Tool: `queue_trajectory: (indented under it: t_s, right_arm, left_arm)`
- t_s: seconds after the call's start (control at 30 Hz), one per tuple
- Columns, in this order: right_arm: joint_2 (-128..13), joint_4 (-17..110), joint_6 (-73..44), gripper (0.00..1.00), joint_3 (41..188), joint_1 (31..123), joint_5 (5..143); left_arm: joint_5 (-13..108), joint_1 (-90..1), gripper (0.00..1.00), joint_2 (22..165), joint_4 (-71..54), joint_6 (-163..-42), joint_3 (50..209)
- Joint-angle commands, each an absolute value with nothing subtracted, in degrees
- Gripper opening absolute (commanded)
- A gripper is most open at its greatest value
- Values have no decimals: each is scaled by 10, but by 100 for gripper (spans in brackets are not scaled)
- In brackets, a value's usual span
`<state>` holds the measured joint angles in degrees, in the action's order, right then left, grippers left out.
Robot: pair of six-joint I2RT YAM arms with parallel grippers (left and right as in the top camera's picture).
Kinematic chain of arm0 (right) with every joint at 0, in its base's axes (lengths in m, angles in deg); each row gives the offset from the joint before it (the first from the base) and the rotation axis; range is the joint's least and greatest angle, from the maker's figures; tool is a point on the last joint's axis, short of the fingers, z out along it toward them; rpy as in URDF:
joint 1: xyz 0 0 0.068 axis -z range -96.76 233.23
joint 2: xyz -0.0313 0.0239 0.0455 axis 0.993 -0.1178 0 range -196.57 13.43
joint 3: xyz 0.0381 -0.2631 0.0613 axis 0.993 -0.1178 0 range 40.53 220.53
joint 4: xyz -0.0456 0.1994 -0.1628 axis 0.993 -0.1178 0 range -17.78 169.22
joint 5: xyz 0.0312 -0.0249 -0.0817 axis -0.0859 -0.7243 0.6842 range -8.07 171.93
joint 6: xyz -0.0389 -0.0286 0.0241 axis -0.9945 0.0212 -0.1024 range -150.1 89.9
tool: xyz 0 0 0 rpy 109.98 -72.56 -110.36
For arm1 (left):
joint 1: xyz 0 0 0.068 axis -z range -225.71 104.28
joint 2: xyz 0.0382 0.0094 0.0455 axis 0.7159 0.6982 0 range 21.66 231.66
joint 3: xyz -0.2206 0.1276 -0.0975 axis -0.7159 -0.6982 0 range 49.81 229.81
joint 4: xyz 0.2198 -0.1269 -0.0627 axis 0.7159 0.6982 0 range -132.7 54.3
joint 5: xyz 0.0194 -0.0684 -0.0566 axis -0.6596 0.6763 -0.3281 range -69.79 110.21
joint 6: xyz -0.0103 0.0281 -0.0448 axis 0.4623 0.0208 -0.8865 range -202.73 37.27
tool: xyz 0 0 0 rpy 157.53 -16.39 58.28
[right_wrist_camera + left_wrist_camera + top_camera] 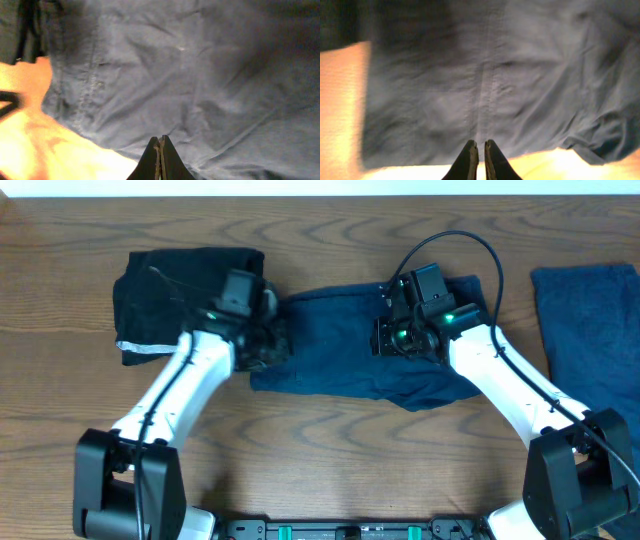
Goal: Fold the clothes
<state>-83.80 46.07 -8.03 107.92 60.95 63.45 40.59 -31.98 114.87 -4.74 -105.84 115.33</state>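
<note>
A wrinkled navy-blue garment (340,355) lies spread across the middle of the table, and it fills the left wrist view (495,75) and the right wrist view (200,75). My left gripper (268,340) hovers at its left edge. Its fingers (481,146) are shut with only a thin slit between them, and no cloth shows in it. My right gripper (392,340) is over the cloth's right half. Its fingers (160,141) are pressed together just above the fabric, with nothing seen held. A black piece (175,295) with a white edge strip (140,347) lies at the far left.
Another blue cloth (590,320) lies flat at the right edge of the wooden table (330,460). The arm bases stand at the front edge. Bare wood shows between the arms in front of the navy garment.
</note>
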Motion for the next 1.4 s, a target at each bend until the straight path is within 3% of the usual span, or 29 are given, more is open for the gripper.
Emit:
queue_trajectory:
  t_s: [0.0, 0.13, 0.43, 0.47, 0.53, 0.6, 0.7, 0.8, 1.37]
  right_arm:
    - [-843, 463, -90, 1, 1080, 599, 679]
    - [-845, 464, -90, 1, 1080, 599, 696]
    - [-870, 494, -90, 1, 1080, 599, 715]
    - [-874, 499, -90, 1, 1080, 599, 718]
    - [-883, 508, -90, 1, 1080, 599, 730]
    - [-890, 517, -90, 1, 1080, 599, 740]
    - [-909, 537, -90, 3, 1080, 599, 742]
    - [-929, 559, -90, 4, 1080, 599, 742]
    - [-1001, 577, -89, 2, 1080, 595, 740]
  left_arm:
    - [341, -337, 9, 1141, 25, -1016, 1236]
    - [262, -338, 9, 1141, 96, -1016, 1282]
    - [261, -338, 14, 1217, 99, -1018, 1276]
    - [261, -338, 17, 1228, 99, -1018, 1276]
    - [261, -337, 39, 1253, 96, -1018, 1276]
    - [261, -337, 43, 1269, 95, -1018, 1276]
    - [261, -337, 58, 1291, 86, -1011, 1276]
    - [261, -337, 65, 1306, 71, -1003, 1275]
    - [262, -330, 66, 1392, 30, -1004, 1266]
